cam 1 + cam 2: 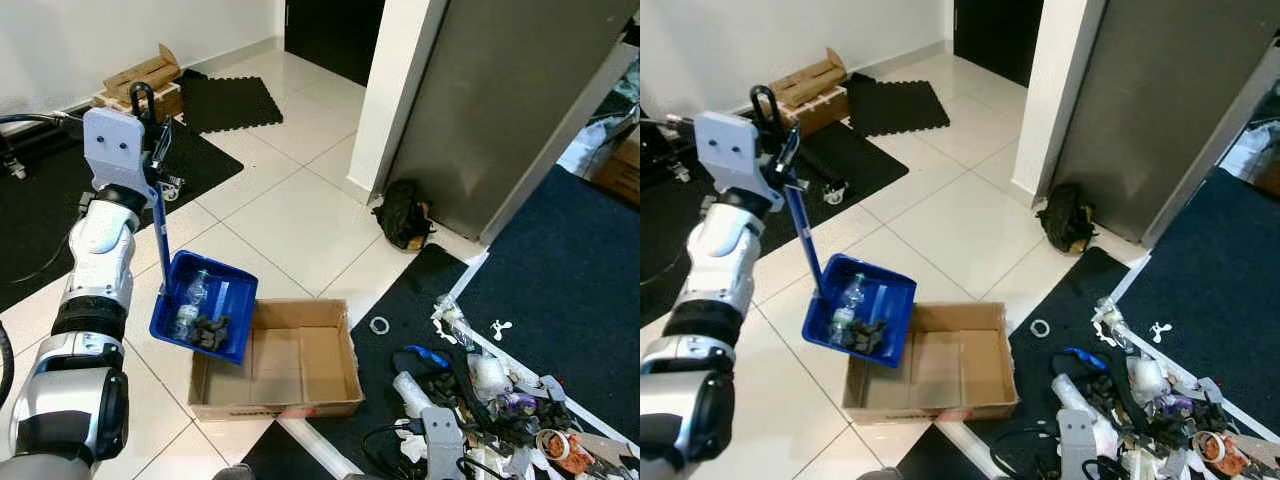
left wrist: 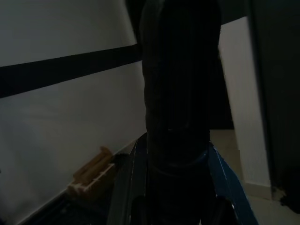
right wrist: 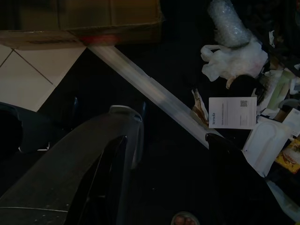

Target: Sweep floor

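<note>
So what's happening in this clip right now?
The left gripper holds a blue dustpan up by its long handle, over the left edge of an open cardboard box on the tiled floor. The pan carries a clear plastic bottle and dark debris. A heap of litter lies on the dark mat to the right.

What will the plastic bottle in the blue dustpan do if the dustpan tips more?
The plastic bottle looks clear and empty, so it is probably light. Its round shape suggests it would roll or slide out easily. The blue dustpan held up by the left pincer already slopes toward the cardboard box, so it would likely land there.
</note>
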